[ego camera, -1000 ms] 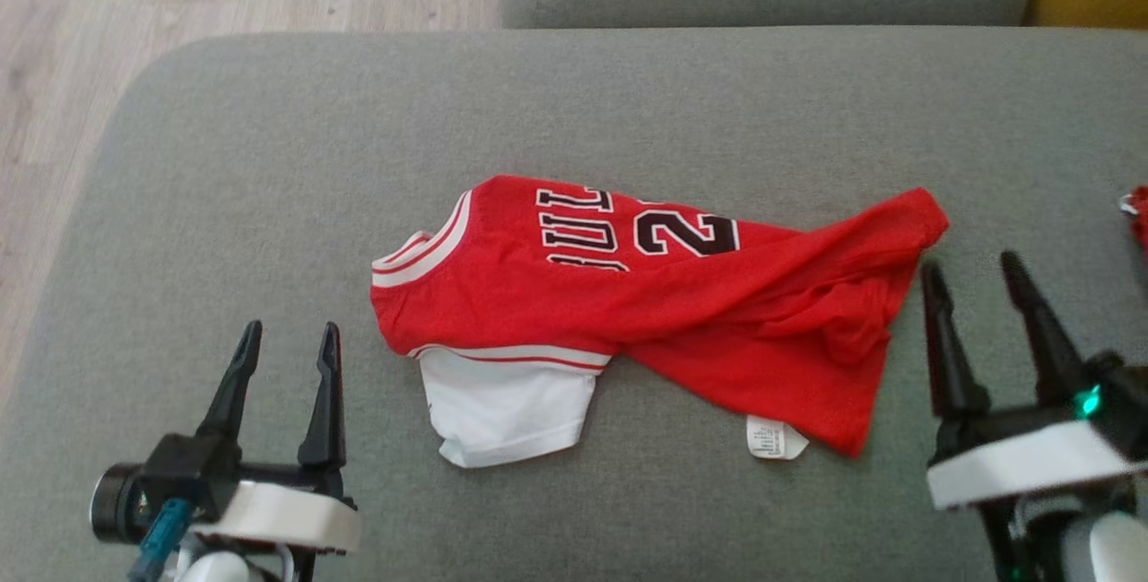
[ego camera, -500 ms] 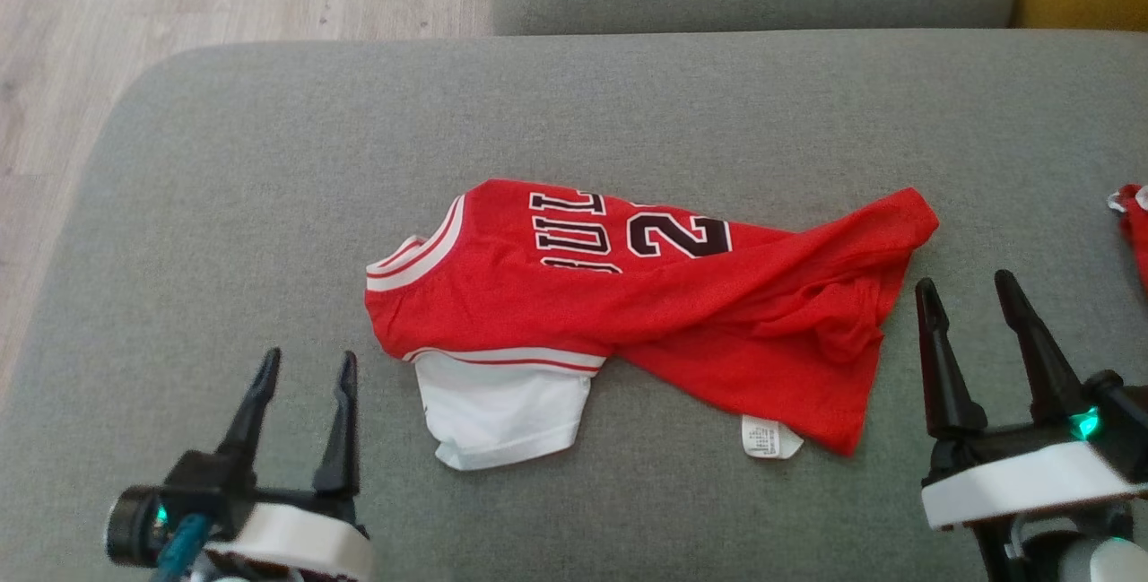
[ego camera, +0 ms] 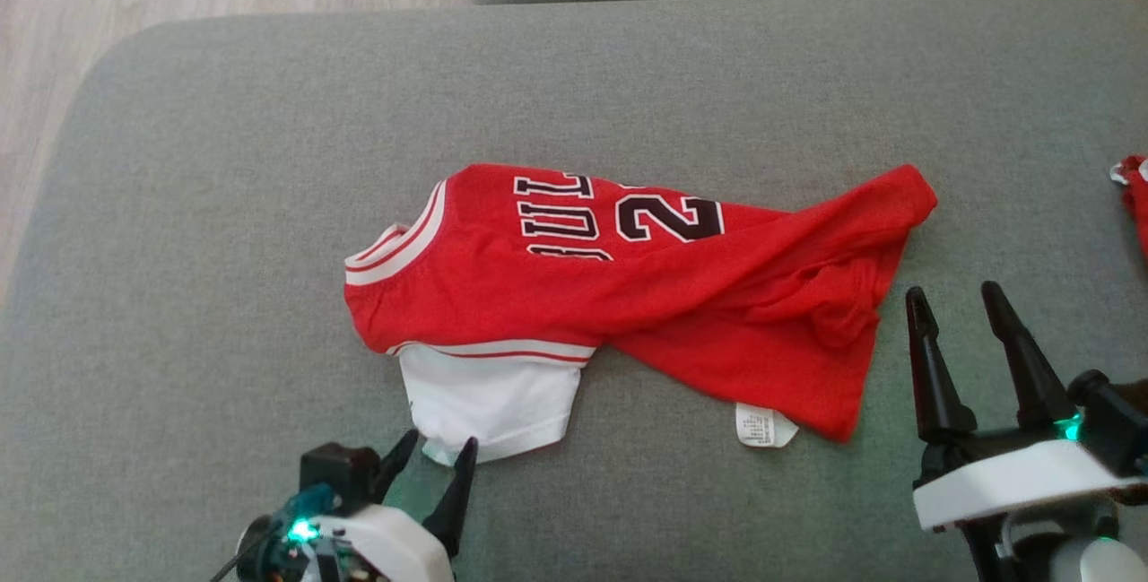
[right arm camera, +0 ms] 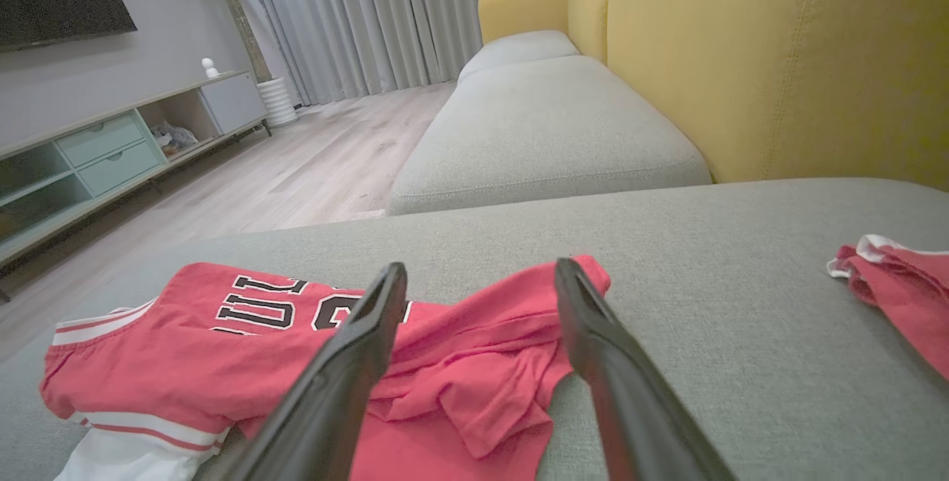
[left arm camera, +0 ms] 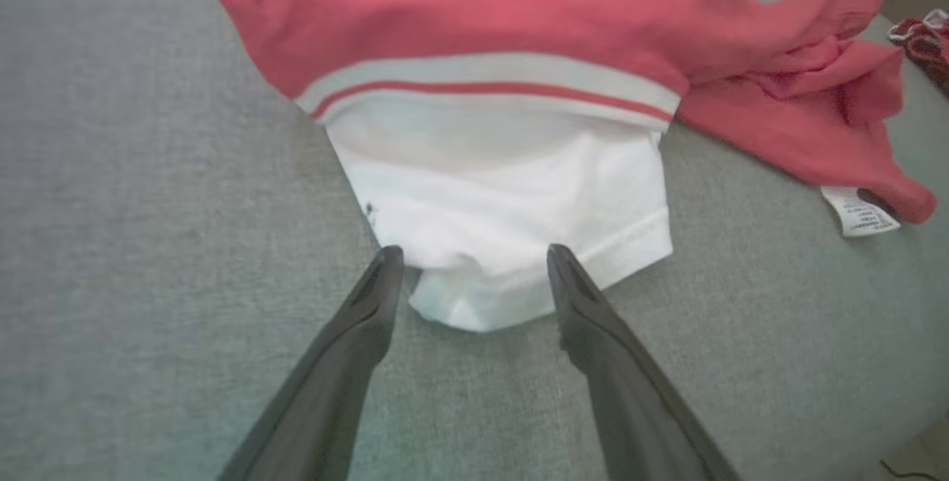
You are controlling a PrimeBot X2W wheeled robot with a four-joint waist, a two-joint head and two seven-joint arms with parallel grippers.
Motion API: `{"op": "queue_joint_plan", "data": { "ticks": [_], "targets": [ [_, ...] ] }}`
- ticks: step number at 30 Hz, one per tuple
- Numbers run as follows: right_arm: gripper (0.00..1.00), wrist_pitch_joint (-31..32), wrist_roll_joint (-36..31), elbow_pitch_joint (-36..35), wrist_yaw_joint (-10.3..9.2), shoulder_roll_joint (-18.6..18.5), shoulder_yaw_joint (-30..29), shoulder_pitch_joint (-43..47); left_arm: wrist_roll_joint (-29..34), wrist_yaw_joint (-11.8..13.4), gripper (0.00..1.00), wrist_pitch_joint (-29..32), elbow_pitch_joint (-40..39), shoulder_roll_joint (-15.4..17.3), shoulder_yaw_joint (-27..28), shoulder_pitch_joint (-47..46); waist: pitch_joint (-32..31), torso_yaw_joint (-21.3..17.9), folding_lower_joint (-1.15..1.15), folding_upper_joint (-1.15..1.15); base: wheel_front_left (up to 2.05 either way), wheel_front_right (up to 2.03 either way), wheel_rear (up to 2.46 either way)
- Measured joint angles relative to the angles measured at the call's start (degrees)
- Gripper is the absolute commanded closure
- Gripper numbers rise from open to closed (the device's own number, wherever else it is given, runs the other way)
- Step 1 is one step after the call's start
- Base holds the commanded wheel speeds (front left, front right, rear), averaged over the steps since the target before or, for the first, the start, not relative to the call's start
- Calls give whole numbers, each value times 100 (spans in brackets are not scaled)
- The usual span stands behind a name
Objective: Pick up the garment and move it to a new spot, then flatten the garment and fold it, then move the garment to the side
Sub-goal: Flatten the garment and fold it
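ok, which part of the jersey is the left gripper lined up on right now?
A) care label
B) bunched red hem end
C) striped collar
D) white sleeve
D: in the left wrist view the left gripper is open, its two fingertips on either side of the lower edge of the white sleeve that sticks out from under the red jersey.

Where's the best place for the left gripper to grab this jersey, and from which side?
I'd grip the white sleeve of the jersey at its hem, coming in low from the robot's side. It sticks out flat, clear of the red bunching, and the open left gripper straddles its corner.
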Motion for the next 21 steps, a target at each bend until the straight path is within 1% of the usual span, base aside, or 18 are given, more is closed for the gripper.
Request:
{"op": "queue_joint_plan", "data": {
  "ticks": [5,6,7,8,9,11,16,19,21],
  "targets": [
    [0,30,18,100,0,5,-32,-5,-98,-66,0,169,423,-104,-26,-190,82,-63,0,0,0,0,0],
    [0,36,33,143,0,7,-62,-7,-110,-90,3,171,466,-113,-26,-225,95,-75,0,0,0,0,0],
    [0,53,63,201,0,8,-101,-15,-134,-103,45,171,501,-121,-26,-257,107,-87,0,0,0,0,0],
    [0,64,64,293,0,8,-166,-33,-146,-104,98,170,535,-125,-24,-299,117,-103,0,0,0,0,0],
    [0,110,64,405,0,-3,-218,-76,-148,-110,100,170,566,-125,-22,-328,128,-116,0,0,0,0,0],
    [0,162,69,660,0,-66,-333,-203,-148,-152,100,163,630,-136,-22,-365,156,-131,0,0,0,0,0],
    [0,397,240,1681,0,-458,-577,-787,-147,-198,100,54,691,-154,-23,-466,259,-110,0,0,0,0,0],
    [0,414,380,2239,0,-630,-499,-1251,-143,-204,100,3,705,-193,-27,-577,347,-47,0,0,0,0,0],
    [0,463,472,2571,0,-747,-345,-1600,-123,-205,100,-29,709,-221,-31,-673,415,6,1,0,0,0,0]
  ]
}}
